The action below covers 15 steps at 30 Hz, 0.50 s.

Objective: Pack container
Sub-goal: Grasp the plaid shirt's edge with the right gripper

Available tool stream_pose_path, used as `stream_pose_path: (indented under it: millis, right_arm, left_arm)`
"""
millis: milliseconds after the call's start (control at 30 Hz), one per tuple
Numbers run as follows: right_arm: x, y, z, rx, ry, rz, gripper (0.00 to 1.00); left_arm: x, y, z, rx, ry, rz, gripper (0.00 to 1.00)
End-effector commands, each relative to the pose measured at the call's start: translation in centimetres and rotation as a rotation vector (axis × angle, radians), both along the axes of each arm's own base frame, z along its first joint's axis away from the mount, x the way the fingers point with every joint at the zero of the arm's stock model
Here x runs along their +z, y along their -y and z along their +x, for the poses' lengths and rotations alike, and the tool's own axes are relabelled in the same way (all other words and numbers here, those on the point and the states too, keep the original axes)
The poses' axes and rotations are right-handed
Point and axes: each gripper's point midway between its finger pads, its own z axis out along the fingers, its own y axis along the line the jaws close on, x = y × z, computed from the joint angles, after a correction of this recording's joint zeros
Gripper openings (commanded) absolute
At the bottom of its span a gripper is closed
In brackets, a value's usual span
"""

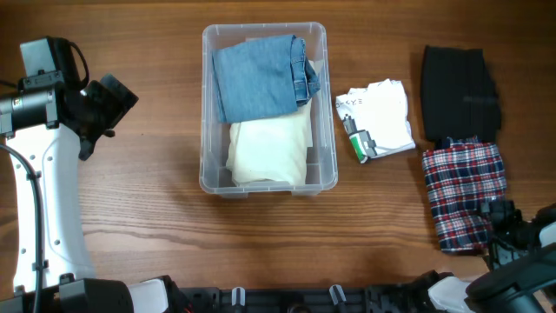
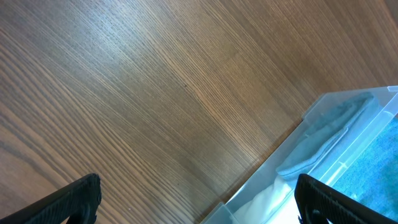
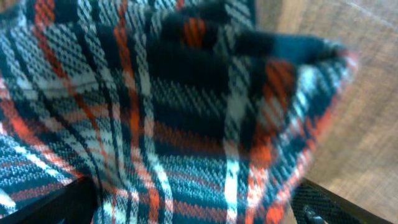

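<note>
- Overhead: I am seeing the large clear rectangular plastic bin [image 1: 206,130] sitting mid-desk, holding folded blue denim [image 1: 261,78] and a folded cream cloth [image 1: 269,148]. A white bundle [image 1: 382,113], a black bundle [image 1: 459,83] and a red-navy plaid cloth [image 1: 460,187] are waiting outside, so I am judging it under half packed.
- Left wrist: the left fingers [image 2: 74,198] are hanging wide apart, empty, near the bin's corner.
- Right wrist: the right fingers [image 3: 50,205] are gaping around the plaid cloth, not clamping.
- The brown wooden desk [image 1: 139,200] is appearing in every view; no room is showing.

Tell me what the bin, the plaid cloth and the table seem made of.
The bin: clear, glossy plastic; its contents show through the walls. The plaid cloth: woven fabric, matte; the threads show up close, fibre unclear. The table: wood or wood-look laminate, smooth, with visible grain.
</note>
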Motion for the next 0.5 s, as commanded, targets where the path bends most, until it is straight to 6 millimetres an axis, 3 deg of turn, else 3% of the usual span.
stream_pose_path:
  millis: [0, 233, 467]
  right_arm:
    - [-2.3, -1.5, -1.0, 0.009, -0.027, 0.02, 1.0]
    - [-3.5, -1.8, -1.2, 0.011, -0.015, -0.006, 0.94]
    - [-3.3, -2.1, -0.3, 0.013, 0.034, 0.015, 0.79]
  left_arm:
    - [0.4, -0.1, 0.1, 0.002, 0.013, -0.004, 1.0]
    - [0.4, -0.1, 0.1, 0.002, 0.013, -0.004, 1.0]
    - [0.4, -0.1, 0.1, 0.002, 0.013, -0.004, 1.0]
